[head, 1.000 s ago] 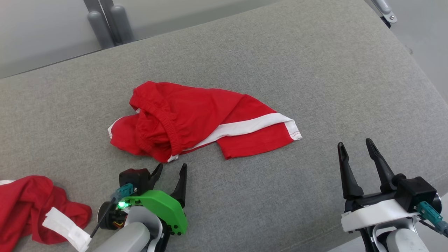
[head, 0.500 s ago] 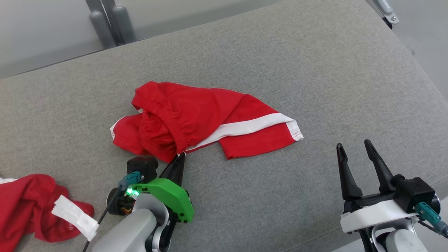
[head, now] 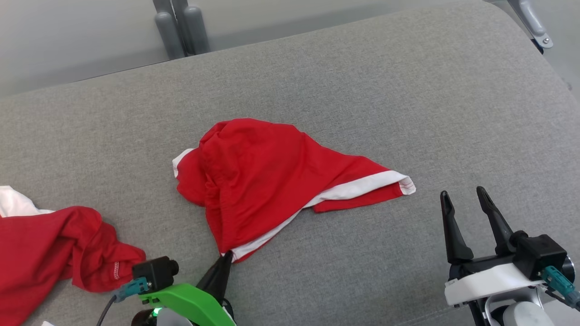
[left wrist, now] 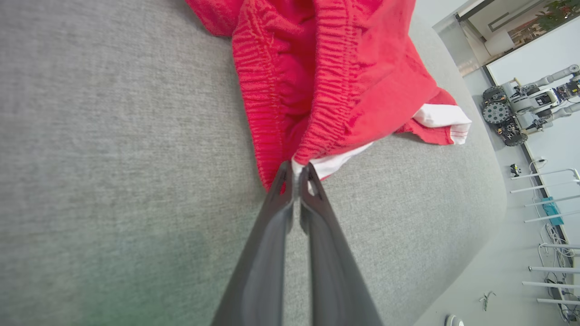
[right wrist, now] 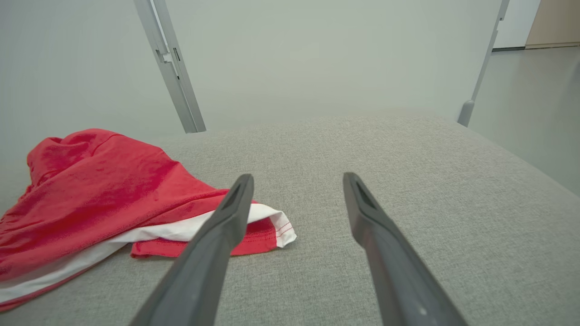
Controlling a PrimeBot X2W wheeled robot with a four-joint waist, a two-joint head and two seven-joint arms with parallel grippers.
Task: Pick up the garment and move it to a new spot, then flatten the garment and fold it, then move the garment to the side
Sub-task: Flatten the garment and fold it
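Centrally, red shorts lying on the grey cushion, left gripper clamped together on their near waistband corner, right gripper jaws apart above bare cushion.

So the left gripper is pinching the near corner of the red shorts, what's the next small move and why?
Probably lift the left gripper a little. Its jaws are shut on the waistband corner of the red shorts, while most of the cloth lies bunched on the grey cushion, so a small raise should test the grip. The right gripper stands open, apart from the hem.
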